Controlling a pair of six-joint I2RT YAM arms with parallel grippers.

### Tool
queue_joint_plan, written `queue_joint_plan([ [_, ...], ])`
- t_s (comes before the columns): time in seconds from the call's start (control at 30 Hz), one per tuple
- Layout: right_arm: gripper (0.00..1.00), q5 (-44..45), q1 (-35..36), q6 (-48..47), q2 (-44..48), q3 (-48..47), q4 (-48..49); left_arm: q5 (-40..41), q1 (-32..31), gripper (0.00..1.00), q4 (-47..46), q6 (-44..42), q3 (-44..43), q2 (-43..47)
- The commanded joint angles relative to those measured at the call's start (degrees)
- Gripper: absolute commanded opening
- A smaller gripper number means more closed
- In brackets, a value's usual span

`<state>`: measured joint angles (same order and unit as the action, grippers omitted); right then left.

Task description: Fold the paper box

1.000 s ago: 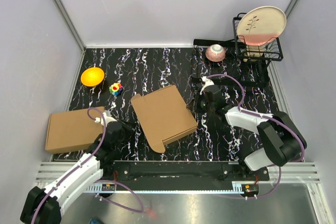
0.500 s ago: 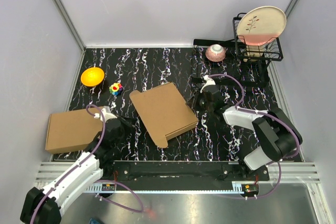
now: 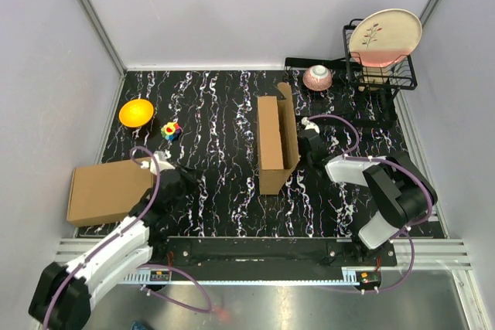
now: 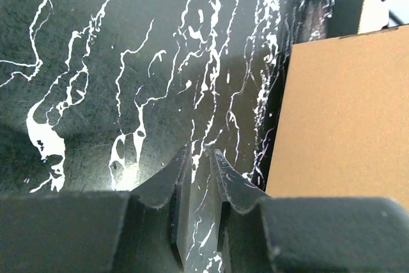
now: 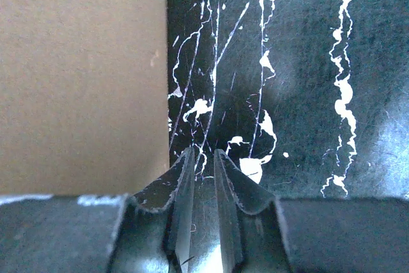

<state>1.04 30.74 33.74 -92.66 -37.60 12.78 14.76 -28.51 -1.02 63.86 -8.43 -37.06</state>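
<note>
Brown corrugated cardboard mailer box (image 3: 269,144) is up on one long edge, just past the middle of the black, white-veined table (image 3: 209,106) towards 1 o'clock, broad panel facing 9 o'clock and a flap poking out at its far end. I'd call this mid-fold: it's off the flat, and I see the walls already formed, so mainly the lid and its flaps are left to close. The right end effector (image 3: 303,133) sits at the box's 3 o'clock side, fingers drawn near with a thin slit between, pinching nothing. The left end effector (image 4: 198,155) is the same, narrowly parted and empty, down at 8 o'clock beside the plain brown closed carton (image 3: 104,191), well apart from the box.
</note>
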Motion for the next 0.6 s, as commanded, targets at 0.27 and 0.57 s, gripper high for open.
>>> queue_joint_plan([
  [0.27, 0.27, 1.9, 0.4, -1.6, 0.6, -1.2, -9.9, -3.3, 0.0, 0.23, -18.1, -3.4, -13.0, -21.6],
  [0.57, 0.31, 5.7, 0.4, -0.9, 5.1, -2.7, -14.1, -8.2, -2.2, 0.26, -22.0, -4.8, -28.6, -38.4],
])
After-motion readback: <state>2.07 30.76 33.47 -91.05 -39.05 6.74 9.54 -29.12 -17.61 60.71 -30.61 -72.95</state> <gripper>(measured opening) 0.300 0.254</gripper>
